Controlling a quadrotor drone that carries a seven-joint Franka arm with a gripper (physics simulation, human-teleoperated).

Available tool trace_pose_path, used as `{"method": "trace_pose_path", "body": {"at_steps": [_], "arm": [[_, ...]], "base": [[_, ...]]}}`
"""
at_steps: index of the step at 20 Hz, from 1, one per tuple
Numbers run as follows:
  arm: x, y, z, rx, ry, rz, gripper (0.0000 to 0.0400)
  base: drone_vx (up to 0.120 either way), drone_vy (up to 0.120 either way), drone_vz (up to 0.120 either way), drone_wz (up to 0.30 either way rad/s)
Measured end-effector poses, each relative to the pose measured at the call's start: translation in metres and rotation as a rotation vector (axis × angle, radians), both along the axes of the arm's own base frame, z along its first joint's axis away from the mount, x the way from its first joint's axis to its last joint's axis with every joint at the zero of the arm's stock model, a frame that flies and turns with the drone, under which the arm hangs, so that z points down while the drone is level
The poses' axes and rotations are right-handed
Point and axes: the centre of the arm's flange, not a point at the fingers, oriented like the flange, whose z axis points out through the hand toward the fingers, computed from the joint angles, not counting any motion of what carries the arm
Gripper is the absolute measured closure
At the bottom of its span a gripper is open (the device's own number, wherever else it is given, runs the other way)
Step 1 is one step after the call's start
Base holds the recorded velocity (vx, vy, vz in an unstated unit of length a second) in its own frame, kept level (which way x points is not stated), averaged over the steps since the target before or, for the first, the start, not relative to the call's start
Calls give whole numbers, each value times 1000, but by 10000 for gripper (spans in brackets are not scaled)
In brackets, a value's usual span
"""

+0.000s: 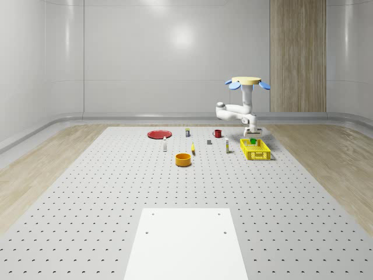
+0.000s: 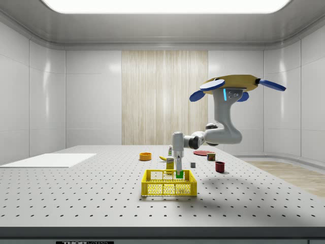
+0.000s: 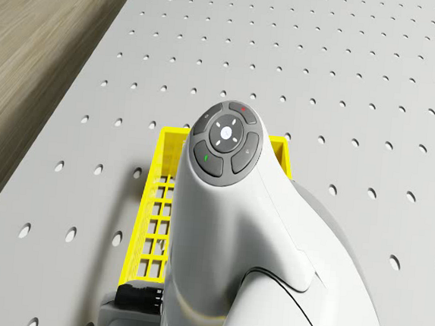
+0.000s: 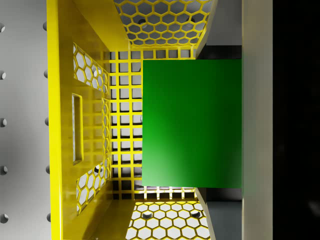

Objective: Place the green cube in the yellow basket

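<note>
The green cube [image 1: 253, 141] sits between the fingers of my gripper [image 1: 253, 138], which is shut on it. Cube [image 2: 180, 174] and gripper [image 2: 179, 170] are lowered into the yellow basket [image 2: 168, 189], at about rim height. In the wrist view the green cube [image 4: 192, 122] hangs above the basket's grid floor, near one mesh wall [image 4: 62, 125]. The drone [image 1: 247, 81] hovers just behind the yellow basket [image 1: 256, 154], its arm bent down into it. In the drone view my arm's wrist [image 3: 223, 144] covers most of the yellow basket [image 3: 163, 173].
An orange bowl [image 1: 183, 159], a red plate [image 1: 158, 135], a red mug [image 1: 217, 133] and several small bottles stand to the whole-scene view's left of the basket. A white panel [image 1: 185, 242] lies at the table's near edge. Wooden floor borders the table.
</note>
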Motion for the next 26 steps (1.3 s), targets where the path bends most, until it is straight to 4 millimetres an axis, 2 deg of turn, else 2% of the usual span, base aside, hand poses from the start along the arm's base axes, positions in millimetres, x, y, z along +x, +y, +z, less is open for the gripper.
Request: {"method": "trace_pose_path", "body": {"at_steps": [4,7,13,22,23,26], "arm": [[0,0,0,0,0,0,149],[0,0,0,0,0,0,149],[0,0,0,0,0,0,149],[0,0,26,0,0,-6,150],[0,0,28,0,0,-5,137],[0,0,33,-1,0,-13,65]], "base": [[120,0,-10,0],[120,0,-107,0],[120,0,0,0],[0,0,0,0],[0,0,0,0],[0,0,0,0]]}}
